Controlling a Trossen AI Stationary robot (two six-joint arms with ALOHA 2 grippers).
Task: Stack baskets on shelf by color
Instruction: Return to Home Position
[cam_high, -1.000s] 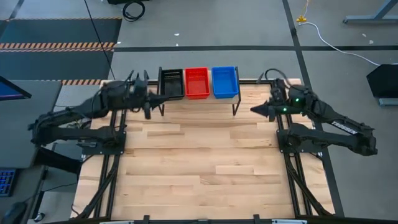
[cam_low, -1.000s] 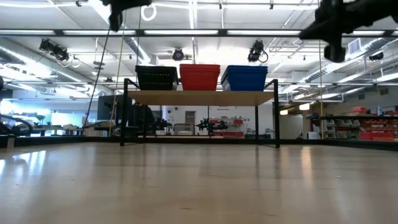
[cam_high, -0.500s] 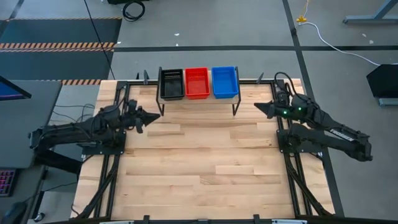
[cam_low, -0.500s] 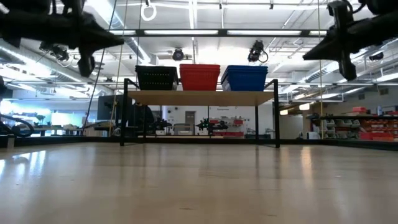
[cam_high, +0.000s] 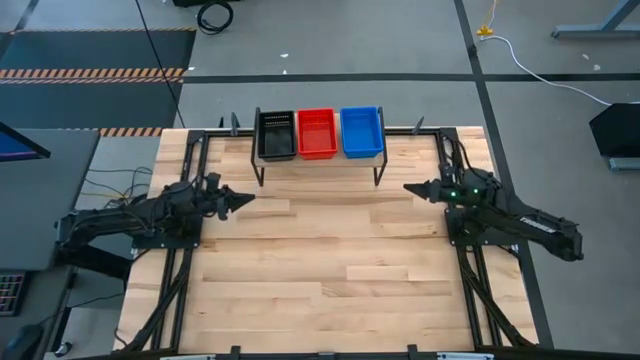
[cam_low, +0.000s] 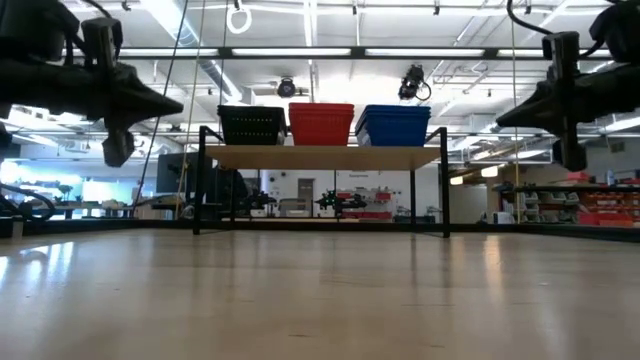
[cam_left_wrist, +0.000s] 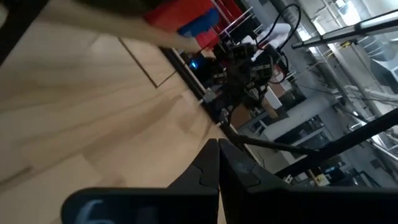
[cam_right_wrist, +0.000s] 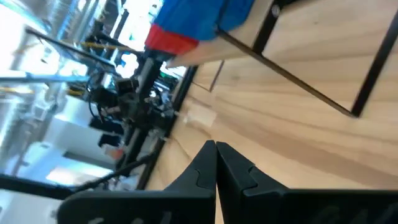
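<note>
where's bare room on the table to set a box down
The table is bare from the shelf legs to the near edge, all the way between the left tool and the right tool. Under the shelf is open too. Crowded: the shelf top, filled side to side by the baskets.

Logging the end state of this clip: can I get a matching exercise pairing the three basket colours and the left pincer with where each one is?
Column one:
1 black baskets
2 red baskets
3 blue baskets
4 left pincer

Column two:
A middle of the shelf
B shut, above the table, off the shelf
C the shelf's right end
D the shelf's left end

Pairs: 1-D, 2-A, 3-C, 4-B.

The right pincer is also shut, above the table.
</note>
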